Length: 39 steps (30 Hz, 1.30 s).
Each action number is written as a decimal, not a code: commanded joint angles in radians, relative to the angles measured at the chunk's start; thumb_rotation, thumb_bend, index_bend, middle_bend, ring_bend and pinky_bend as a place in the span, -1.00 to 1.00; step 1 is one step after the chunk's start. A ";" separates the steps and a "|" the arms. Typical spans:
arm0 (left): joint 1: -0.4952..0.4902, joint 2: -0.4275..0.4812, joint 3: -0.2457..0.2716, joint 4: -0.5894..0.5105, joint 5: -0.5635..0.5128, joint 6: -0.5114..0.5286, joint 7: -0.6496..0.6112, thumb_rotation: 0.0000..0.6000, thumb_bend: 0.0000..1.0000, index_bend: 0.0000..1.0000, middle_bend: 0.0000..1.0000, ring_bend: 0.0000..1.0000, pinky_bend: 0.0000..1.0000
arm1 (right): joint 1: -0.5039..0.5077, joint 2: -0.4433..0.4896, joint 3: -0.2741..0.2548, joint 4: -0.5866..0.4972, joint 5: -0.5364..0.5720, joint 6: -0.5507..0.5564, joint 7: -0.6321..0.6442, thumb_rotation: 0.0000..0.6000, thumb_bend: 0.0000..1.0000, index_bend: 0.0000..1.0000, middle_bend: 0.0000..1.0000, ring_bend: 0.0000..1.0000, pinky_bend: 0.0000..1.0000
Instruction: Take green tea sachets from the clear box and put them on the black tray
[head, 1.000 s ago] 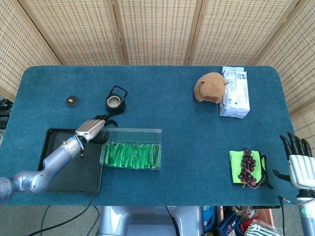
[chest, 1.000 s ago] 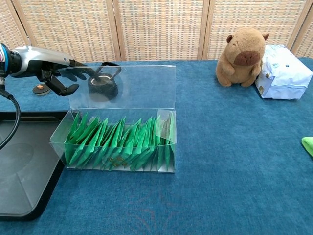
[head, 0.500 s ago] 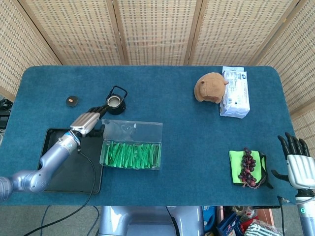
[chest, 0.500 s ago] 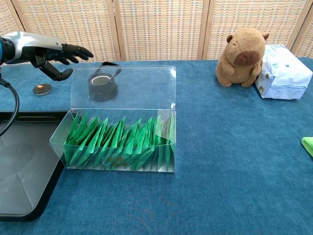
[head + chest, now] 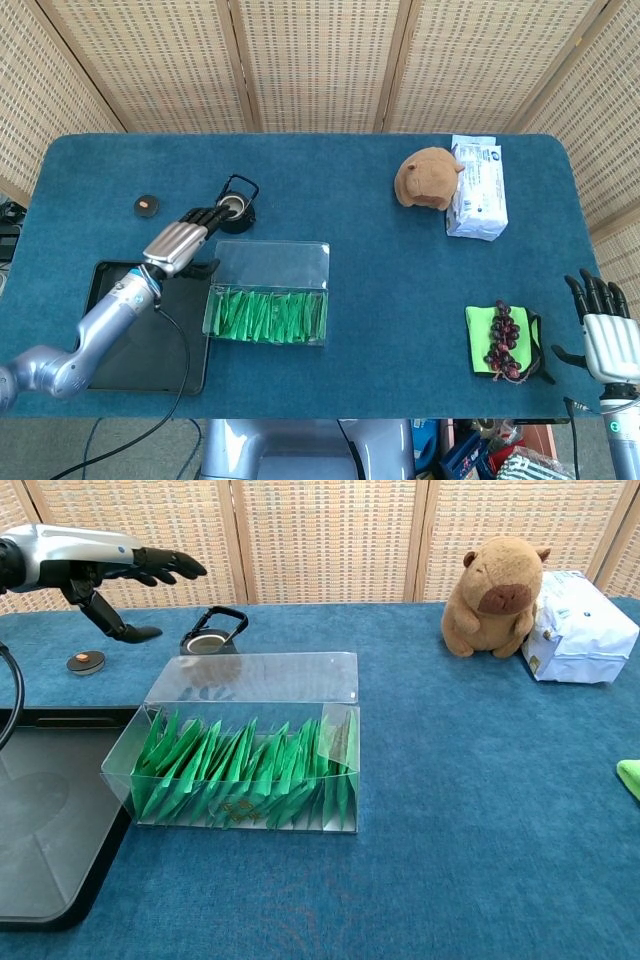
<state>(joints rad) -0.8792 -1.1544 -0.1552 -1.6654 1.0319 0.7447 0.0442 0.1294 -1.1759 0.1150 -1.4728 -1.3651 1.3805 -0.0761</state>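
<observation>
Left hand (image 5: 100, 570) held up empty, fingers (image 5: 170, 562) spread, clear box (image 5: 267, 292) of green tea sachets (image 5: 245, 770) beside the thumb, black tray (image 5: 125, 340) under wrist, right hand (image 5: 606, 330) open, empty.

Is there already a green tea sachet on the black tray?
No, the black tray is bare in the chest view, and the green tea sachets stand in the clear box.
</observation>
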 commanded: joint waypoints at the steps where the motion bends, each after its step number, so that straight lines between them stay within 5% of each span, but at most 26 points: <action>1: 0.002 0.007 0.018 -0.052 0.103 0.036 0.053 1.00 -0.18 -0.61 -1.00 -1.00 -1.00 | 0.000 0.000 0.001 -0.001 0.001 0.001 -0.001 1.00 -1.00 -1.00 -1.00 -1.00 -1.00; 10: 0.012 -0.084 0.056 0.001 0.362 0.119 0.039 1.00 -0.18 -0.13 -1.00 -1.00 -1.00 | -0.003 0.002 0.007 0.000 0.018 0.000 -0.001 1.00 -1.00 -1.00 -1.00 -1.00 -1.00; 19: -0.023 -0.158 0.081 0.077 0.454 0.096 0.059 1.00 -0.18 -0.12 -1.00 -1.00 -1.00 | -0.003 0.004 0.014 0.004 0.036 -0.005 0.002 1.00 -1.00 -1.00 -1.00 -1.00 -1.00; 39: -0.042 -0.254 0.119 0.208 0.468 0.049 0.106 1.00 -0.18 -0.12 -1.00 -1.00 -1.00 | -0.004 0.010 0.021 0.014 0.061 -0.021 0.020 1.00 -1.00 -1.00 -1.00 -1.00 -1.00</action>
<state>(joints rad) -0.9220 -1.4058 -0.0373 -1.4605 1.4996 0.7932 0.1495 0.1254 -1.1661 0.1360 -1.4587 -1.3046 1.3595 -0.0563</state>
